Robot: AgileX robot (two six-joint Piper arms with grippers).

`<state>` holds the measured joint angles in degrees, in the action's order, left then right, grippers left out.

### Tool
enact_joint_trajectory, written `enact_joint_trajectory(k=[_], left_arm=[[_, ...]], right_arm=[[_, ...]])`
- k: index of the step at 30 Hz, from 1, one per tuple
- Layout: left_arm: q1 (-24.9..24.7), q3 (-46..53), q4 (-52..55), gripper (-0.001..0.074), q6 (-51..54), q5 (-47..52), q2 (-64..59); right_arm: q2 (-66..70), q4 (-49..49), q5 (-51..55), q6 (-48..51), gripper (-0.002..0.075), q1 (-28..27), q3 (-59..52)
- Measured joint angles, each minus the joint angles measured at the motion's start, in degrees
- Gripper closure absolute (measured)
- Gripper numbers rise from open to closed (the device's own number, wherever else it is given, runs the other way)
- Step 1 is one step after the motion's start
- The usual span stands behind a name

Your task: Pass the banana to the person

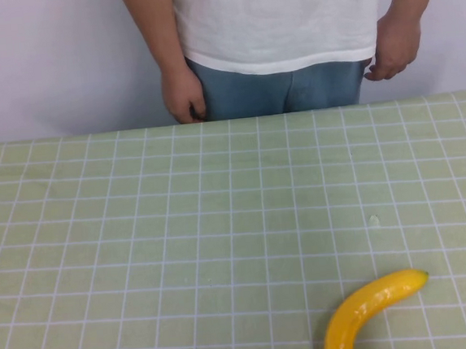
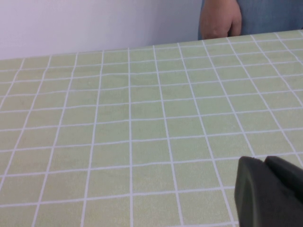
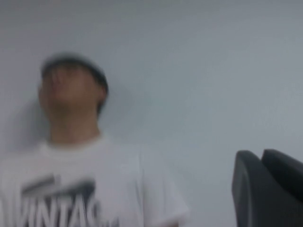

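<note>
Yellow banana lying free on checked table, near edge; person standing opposite. Left gripper low over cloth, right gripper raised; both jaws closed.

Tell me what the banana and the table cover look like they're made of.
The banana looks like plastic: evenly bright yellow, smooth, with a glossy sheen and no spots. The table cover, pale green with a white grid, looks like matte cloth or vinyl; I can't tell which. The left pincer hangs low over it; the right pincer is raised, facing the person.
</note>
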<state>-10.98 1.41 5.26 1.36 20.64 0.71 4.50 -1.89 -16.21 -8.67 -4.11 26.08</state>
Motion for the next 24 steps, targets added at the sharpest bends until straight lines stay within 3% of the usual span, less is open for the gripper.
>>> enact_joint_trajectory(k=[8, 14, 17, 24], left_arm=[[0.0, 0.0, 0.0, 0.0738, 0.0, 0.0, 0.0], [0.0, 0.0, 0.0, 0.0738, 0.0, 0.0, 0.0], [0.0, 0.0, 0.0, 0.0738, 0.0, 0.0, 0.0], [0.0, 0.0, 0.0, 0.0738, 0.0, 0.0, 0.0]], right_arm=[[23.7, 0.2, 39.3, -0.1, 0.0733, 0.0, 20.1], [38.3, 0.5, 49.0, 4.4, 0.0734, 1.5, 21.5], [43.0, 0.5, 51.2, 8.7, 0.0734, 6.0, 21.5], [54.4, 0.5, 60.8, 22.8, 0.0733, 22.3, 21.7]])
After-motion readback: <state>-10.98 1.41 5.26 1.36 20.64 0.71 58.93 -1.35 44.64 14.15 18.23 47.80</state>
